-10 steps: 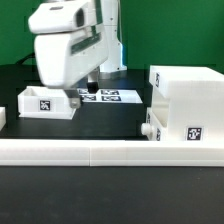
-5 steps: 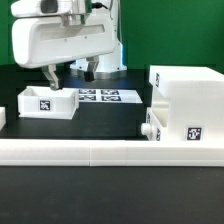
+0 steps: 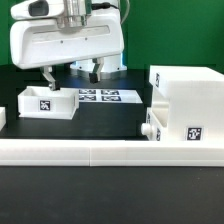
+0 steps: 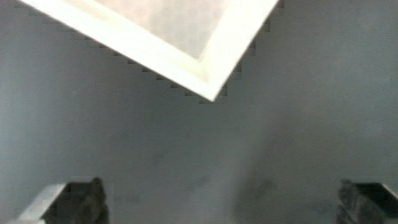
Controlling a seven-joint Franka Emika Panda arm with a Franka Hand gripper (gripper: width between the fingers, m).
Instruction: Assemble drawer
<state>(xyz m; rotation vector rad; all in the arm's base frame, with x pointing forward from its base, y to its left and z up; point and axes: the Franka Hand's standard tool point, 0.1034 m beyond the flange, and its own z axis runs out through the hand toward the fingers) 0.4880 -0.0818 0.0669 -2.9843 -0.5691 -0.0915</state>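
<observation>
The tall white housing (image 3: 186, 100) stands at the exterior view's right, with tags on its front. A small knobbed tray (image 3: 152, 129) sits low against its left side. The other tray (image 3: 47, 102) stands apart at the left with a tag on its front. My gripper (image 3: 72, 74) hangs open and empty above the table, just in front and to the right of the left tray; one finger (image 3: 48, 76) overlaps the tray's back edge in the exterior view. In the wrist view the gripper (image 4: 222, 203) is open over bare dark table. A white-rimmed corner (image 4: 178, 35) shows ahead; I cannot tell which piece it is.
The marker board (image 3: 103, 96) lies flat behind the gripper, at mid table. A long low white rail (image 3: 110, 151) runs across the front. A small white piece (image 3: 2, 117) shows at the left edge. The table is black, the backdrop green.
Since a second ago the gripper has swung to the exterior view's left and turned, so both open fingers now show side by side. In the last half second it has barely moved.
</observation>
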